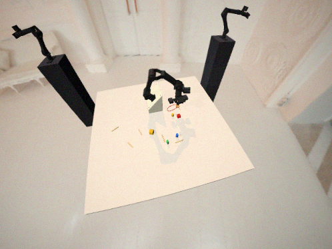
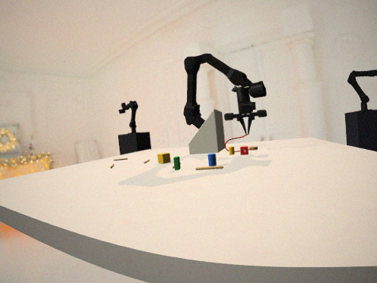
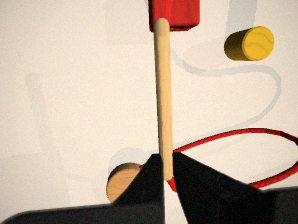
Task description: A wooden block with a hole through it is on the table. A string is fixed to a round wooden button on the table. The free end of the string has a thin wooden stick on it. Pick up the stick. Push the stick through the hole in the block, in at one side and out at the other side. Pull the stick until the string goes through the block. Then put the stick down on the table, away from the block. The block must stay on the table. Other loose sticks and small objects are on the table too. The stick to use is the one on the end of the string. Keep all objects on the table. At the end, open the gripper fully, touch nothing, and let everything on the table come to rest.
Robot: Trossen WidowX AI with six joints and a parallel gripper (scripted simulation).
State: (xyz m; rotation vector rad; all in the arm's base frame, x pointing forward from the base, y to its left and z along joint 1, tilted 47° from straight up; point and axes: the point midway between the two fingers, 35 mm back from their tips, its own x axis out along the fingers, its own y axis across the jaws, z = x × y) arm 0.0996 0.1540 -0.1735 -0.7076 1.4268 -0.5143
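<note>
My gripper [image 3: 165,161] [image 2: 246,129] [image 1: 178,104] is shut on the thin wooden stick [image 3: 163,90] at its string end and hangs above the table. In the wrist view the stick points away from the fingers, and its far tip lies over the near edge of the red block [image 3: 174,12] [image 2: 244,148] [image 1: 179,116]. The red string [image 3: 250,134] [image 2: 232,141] [image 1: 171,108] loops from the held end to the round wooden button [image 3: 121,183] [image 2: 253,147], which lies on the table below the fingers. In the exterior view the red block shows a pale spot on its face.
A yellow cylinder [image 3: 249,43] [image 2: 231,150] [image 1: 173,114] lies beside the red block. A grey wedge [image 2: 208,134] [image 1: 155,106] stands by the arm's base. A yellow cube [image 2: 163,157], a green cylinder [image 2: 176,163], a blue cylinder [image 2: 211,159] and loose sticks [image 2: 209,167] [image 1: 115,128] lie nearer the front.
</note>
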